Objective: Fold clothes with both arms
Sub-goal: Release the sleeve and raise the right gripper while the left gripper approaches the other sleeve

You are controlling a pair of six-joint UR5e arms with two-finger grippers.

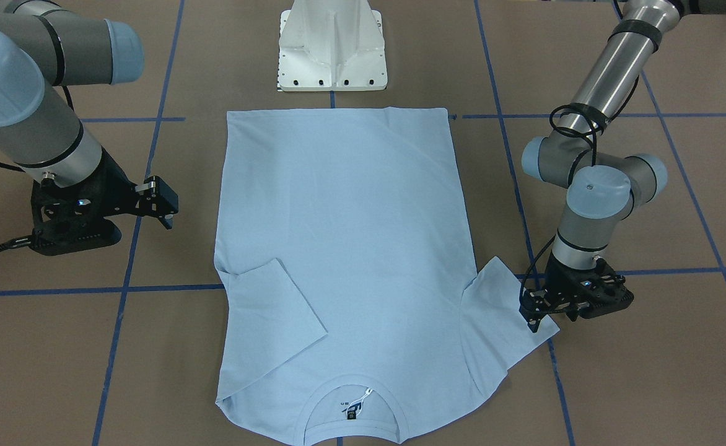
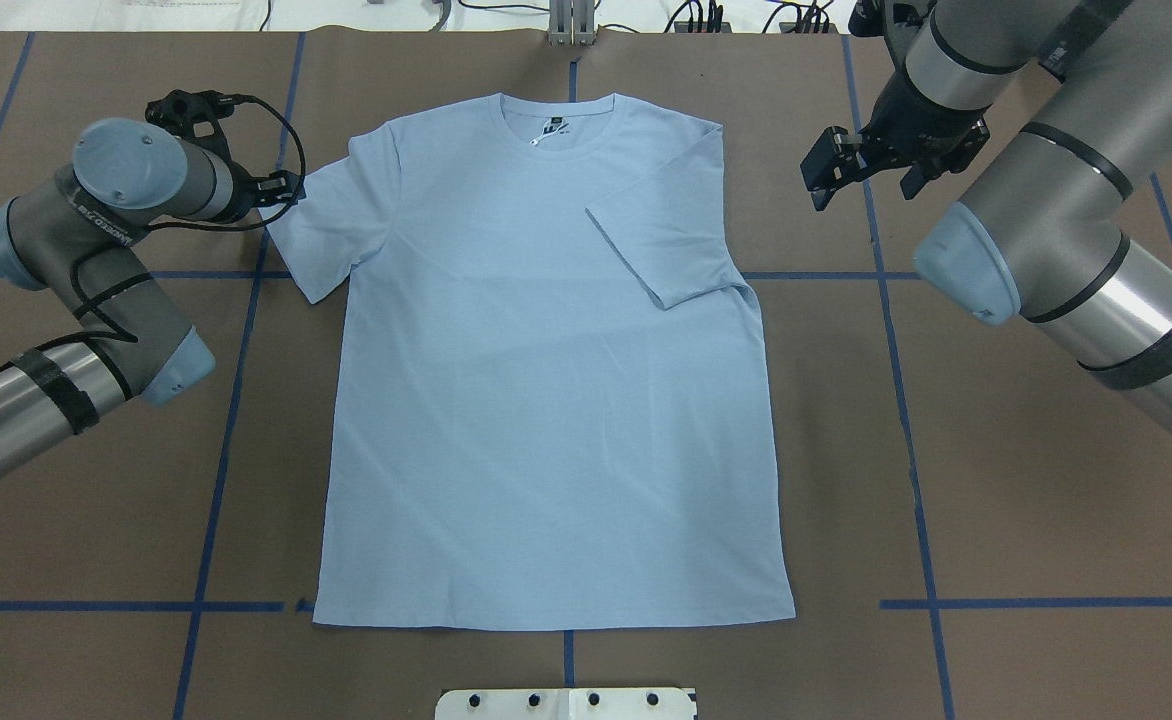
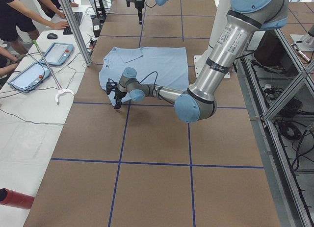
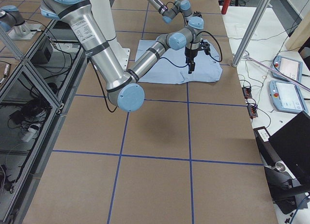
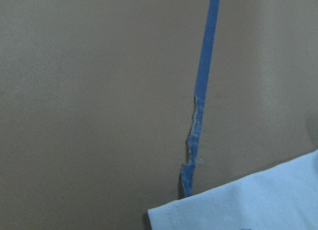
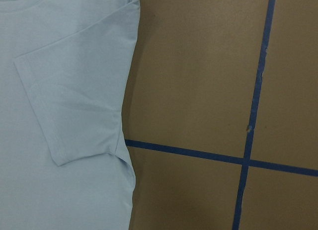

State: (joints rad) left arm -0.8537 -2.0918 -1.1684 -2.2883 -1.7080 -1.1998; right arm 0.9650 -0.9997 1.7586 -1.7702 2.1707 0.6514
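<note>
We are seeing the left gripper (image 1: 533,317) sitting low on the outer hem of the spread left sleeve (image 1: 498,325), with the jaws open. The right gripper (image 1: 163,214) is hanging clear of the cloth and carrying nothing, its jaws also wide open. The T-shirt (image 1: 338,235) is lying flat mid-table (image 1: 648,371), collar toward the far edge, right sleeve (image 1: 273,303) folded in. We are judging the risk as a thin hem-only pinch letting the sleeve slip, or dragging the body askew.

The shirt (image 2: 546,400) is matt cloth, smooth with faint creases, its collar (image 1: 355,379) ribbed. The surface (image 2: 996,480) looks like matt brown paper, lined with blue tape (image 5: 198,120), frayed in one spot. The arm tubes (image 1: 611,68) are shiny brushed metal; joint caps (image 1: 599,192) smooth plastic; base (image 1: 332,49) glossy white
</note>
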